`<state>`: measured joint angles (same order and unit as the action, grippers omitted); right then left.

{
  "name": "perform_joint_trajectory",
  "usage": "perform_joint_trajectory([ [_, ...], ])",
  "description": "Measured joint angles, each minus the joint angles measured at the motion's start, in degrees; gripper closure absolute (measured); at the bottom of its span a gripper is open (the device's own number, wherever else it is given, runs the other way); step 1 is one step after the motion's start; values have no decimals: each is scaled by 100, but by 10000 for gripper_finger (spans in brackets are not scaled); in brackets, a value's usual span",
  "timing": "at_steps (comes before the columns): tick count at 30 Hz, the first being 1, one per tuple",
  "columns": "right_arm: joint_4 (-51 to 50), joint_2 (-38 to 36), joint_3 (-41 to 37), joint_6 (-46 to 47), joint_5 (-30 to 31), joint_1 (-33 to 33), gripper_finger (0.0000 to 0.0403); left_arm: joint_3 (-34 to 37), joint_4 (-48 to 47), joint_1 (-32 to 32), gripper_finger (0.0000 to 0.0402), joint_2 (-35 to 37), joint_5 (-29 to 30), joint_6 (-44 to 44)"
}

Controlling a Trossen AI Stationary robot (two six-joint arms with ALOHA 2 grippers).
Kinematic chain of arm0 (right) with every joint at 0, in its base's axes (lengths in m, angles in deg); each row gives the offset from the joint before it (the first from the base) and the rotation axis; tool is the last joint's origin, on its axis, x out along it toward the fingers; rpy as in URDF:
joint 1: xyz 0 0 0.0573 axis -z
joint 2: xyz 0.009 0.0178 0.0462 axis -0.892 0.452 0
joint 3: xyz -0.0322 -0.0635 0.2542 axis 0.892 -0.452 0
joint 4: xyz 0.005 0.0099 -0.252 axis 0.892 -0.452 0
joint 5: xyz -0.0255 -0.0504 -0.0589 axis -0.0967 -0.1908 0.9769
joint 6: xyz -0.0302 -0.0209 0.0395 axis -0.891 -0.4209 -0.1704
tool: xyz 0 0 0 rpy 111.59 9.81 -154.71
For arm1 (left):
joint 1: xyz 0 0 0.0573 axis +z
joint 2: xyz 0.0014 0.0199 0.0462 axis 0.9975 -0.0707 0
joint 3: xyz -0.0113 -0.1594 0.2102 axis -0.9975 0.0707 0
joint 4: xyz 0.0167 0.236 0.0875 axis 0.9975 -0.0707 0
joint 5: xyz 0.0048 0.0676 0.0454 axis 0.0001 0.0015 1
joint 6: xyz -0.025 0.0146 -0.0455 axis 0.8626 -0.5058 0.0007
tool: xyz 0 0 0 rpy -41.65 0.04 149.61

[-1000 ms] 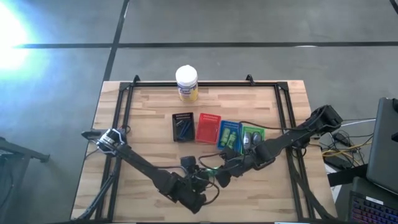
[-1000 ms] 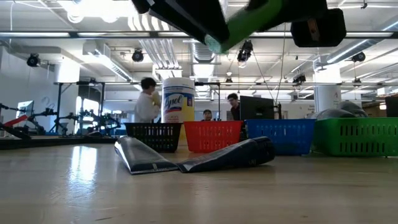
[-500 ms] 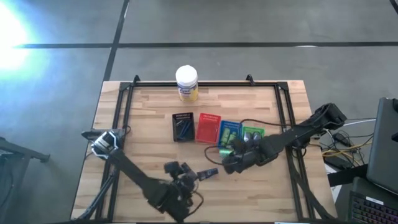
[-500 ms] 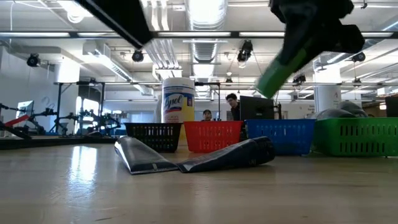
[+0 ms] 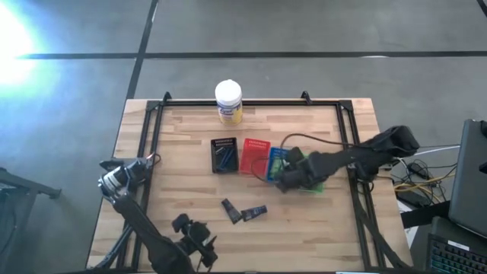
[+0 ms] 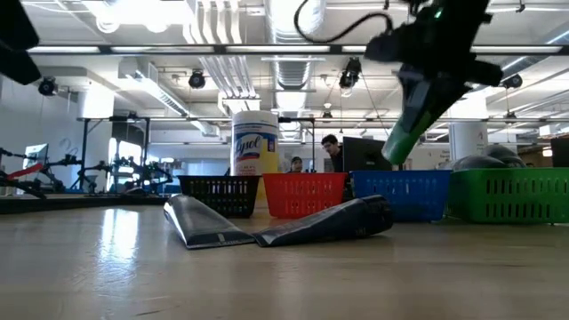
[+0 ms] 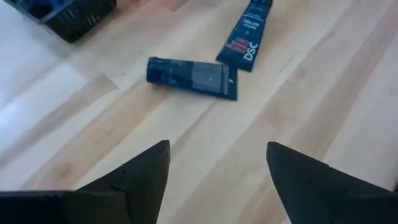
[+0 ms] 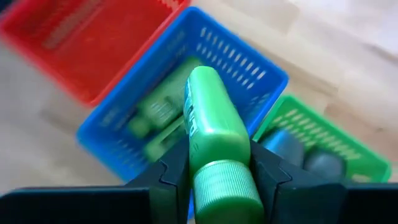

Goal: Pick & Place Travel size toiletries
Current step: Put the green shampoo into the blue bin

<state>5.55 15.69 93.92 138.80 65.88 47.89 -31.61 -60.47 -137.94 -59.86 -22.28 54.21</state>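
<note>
Two fingers of the right gripper [image 8: 214,180] clench a bright green plastic tube [image 8: 214,134] above the blue slatted tray [image 8: 249,68]; left gripper [image 7: 217,168] fingers spread.

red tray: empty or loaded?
Empty, as far as visible. The right wrist view shows only bare mesh floor in the red tray, while the blue tray beside it already holds green tubes; the high view shows nothing in it either.

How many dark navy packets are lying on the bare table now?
2. One dark navy packet and a second packet lie near the table's front middle, their ends close together, in front of the black tray. Others may be hidden inside the trays.
</note>
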Motion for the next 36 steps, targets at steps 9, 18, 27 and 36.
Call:
perform_joint_trajectory([
  [9, 20, 379, 0, -683, -169, 522, 244, 1353, 1733, 61, 129, 728, 93, -202],
  [18, -33, 308, 61, -590, -319, 431, 138, 3297, 3802, 297, 129, 2234, 184, -975],
  [27, 177, 382, 223, -1148, -596, 326, 91, 3499, 4375, 1431, 129, 2476, -865, -3731],
  [36, 1309, 461, 3, -1938, -1184, 587, 79, 3513, 4571, 1675, 129, 2454, -1041, -4379],
])
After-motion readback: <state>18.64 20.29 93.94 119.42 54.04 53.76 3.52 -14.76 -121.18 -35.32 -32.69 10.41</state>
